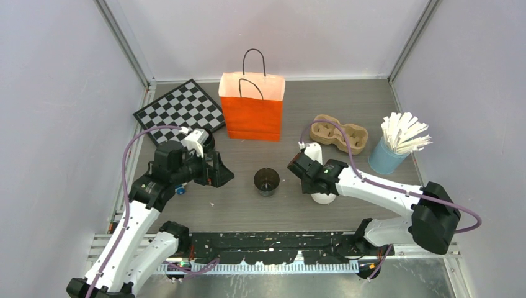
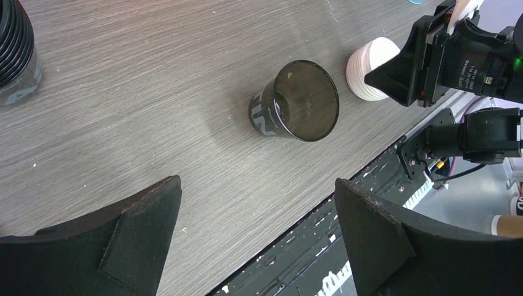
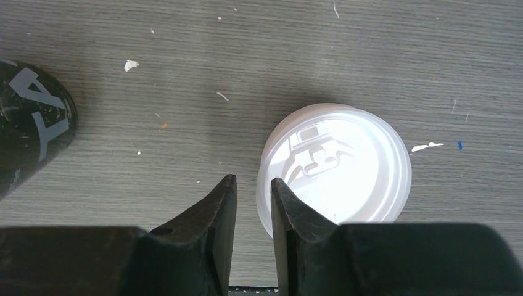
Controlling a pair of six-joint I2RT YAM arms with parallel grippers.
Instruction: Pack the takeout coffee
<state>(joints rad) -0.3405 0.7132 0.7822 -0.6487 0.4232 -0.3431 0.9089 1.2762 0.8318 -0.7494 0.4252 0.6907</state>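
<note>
A stack of white lids shows from above as a round white sip lid on the table. My right gripper (image 3: 253, 179) hovers at its left rim, jaws open a narrow gap. One fingertip (image 3: 277, 188) overlaps the lid and the other stands beside it, with the rim between them. In the top view the white lid (image 1: 322, 197) peeks out under that gripper. The orange paper bag (image 1: 252, 108) stands open at the back. My left gripper (image 2: 256, 180) is wide open and empty over the table.
A black lidless cup (image 1: 267, 182) stands between the two grippers. A cardboard cup carrier (image 1: 339, 133) and a blue cup of white stirrers (image 1: 387, 155) sit at back right. A chessboard (image 1: 180, 112) lies at back left. A ribbed black stack (image 2: 15, 49) is by the left arm.
</note>
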